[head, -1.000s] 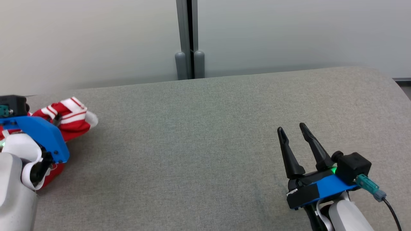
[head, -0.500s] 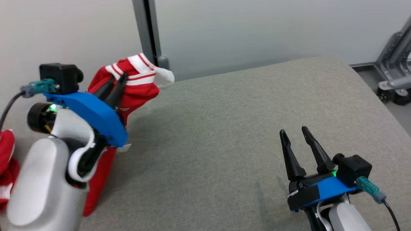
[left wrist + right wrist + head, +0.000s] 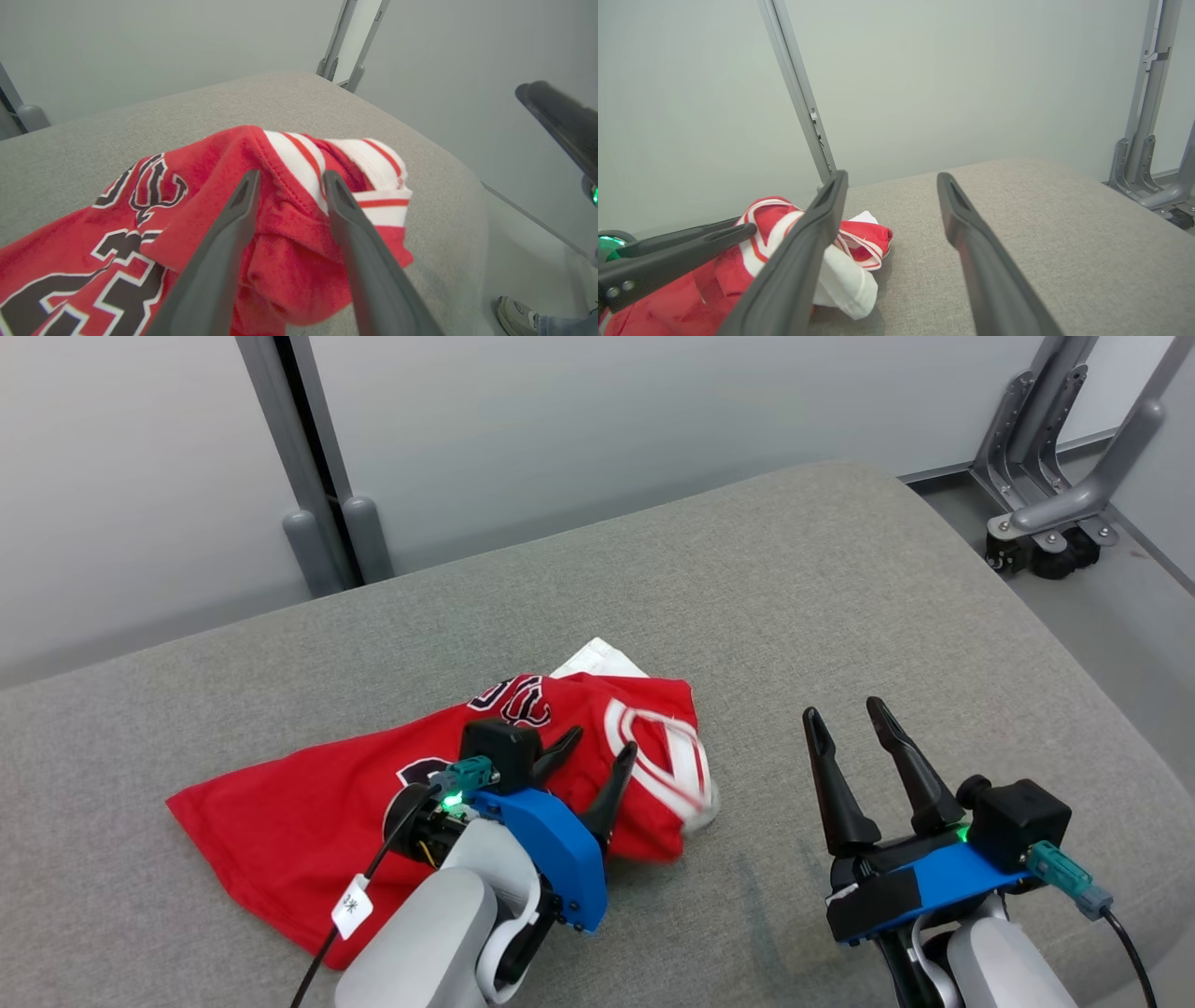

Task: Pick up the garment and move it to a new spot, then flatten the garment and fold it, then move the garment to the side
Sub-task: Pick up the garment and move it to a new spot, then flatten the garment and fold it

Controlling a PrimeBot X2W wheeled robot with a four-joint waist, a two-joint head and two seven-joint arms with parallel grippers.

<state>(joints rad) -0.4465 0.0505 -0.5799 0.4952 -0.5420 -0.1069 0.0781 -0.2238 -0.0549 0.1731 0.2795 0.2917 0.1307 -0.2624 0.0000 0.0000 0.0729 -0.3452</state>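
Nearest, the left gripper (image 3: pixel 592 761), which half a second ago held the garment (image 3: pixel 280 812) pinched and hoisted, now hangs over it with fingers spread. The red jersey lies left of the middle of the grey surface (image 3: pixel 840 579), toward its near edge, so the move looks done and flattening comes next. The striped end (image 3: pixel 686 765) is still bunched just beside the right gripper (image 3: pixel 843 711), whose fingers are also parted and empty. Beyond the far edge stand grey posts (image 3: pixel 322 537) and a wheeled stand (image 3: pixel 1046 523); nothing on the surface blocks spreading.
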